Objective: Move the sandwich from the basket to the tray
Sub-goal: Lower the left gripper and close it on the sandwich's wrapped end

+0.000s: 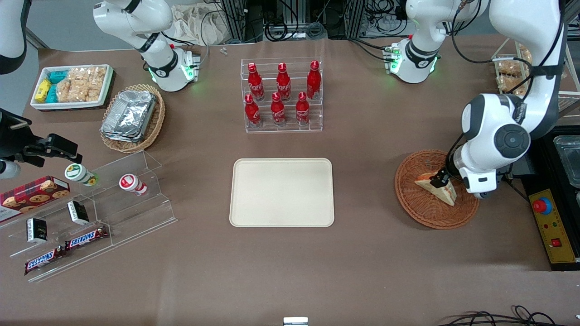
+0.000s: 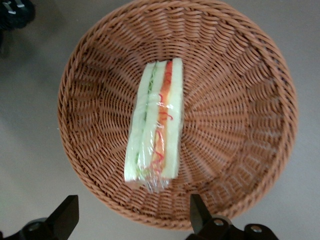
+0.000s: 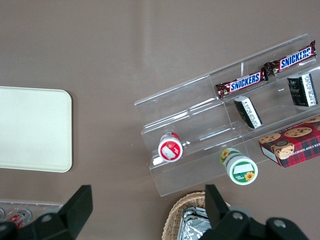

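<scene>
Now, end effector [image 1: 440,180]: hangs over the basket, directly above the sandwich, fingers [image 2: 64,216] spread wide and holding nothing; in the wrist view the two fingertips stand apart, one on each side of the sandwich's near end.
Sandwich [image 2: 155,125]: lies in the basket under the end effector, wrapped in clear film, with its layered edge up showing white bread, green and orange-red filling; no finger is seen touching it.
Basket [image 1: 419,204]: round, reddish-brown wicker, on the desk beneath the end effector, at the working arm's end.
Tray [image 1: 282,192]: cream, flat, with nothing on it, well apart from the end effector toward the parked arm's end, at about the same distance from the front camera.
Bottles [image 1: 282,93]: six red ones on a clear stepped rack, farther from the front camera than the tray.
Desk [image 1: 362,253]: brown surface under everything.
</scene>
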{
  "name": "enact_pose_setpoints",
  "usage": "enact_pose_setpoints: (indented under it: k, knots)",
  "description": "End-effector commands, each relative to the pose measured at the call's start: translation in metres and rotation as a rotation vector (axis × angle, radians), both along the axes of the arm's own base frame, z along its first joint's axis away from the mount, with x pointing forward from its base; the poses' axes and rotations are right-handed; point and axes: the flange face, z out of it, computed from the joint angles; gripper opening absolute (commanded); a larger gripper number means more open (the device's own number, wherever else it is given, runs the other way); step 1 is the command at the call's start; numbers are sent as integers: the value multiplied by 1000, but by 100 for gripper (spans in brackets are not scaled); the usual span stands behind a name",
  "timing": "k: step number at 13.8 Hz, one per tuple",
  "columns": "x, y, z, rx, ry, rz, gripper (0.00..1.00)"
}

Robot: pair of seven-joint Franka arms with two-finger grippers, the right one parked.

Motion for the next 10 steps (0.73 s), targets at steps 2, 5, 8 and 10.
enact_pose_setpoints:
  k: [2,5,8,10]
  knots:
    - [4,2,-23,36,-23,24,100]
    - [8,0,-50,32,-25,52,100]
    - [10,21,-60,48,-18,112,100]
    - [13,22,-65,45,-27,119,98]
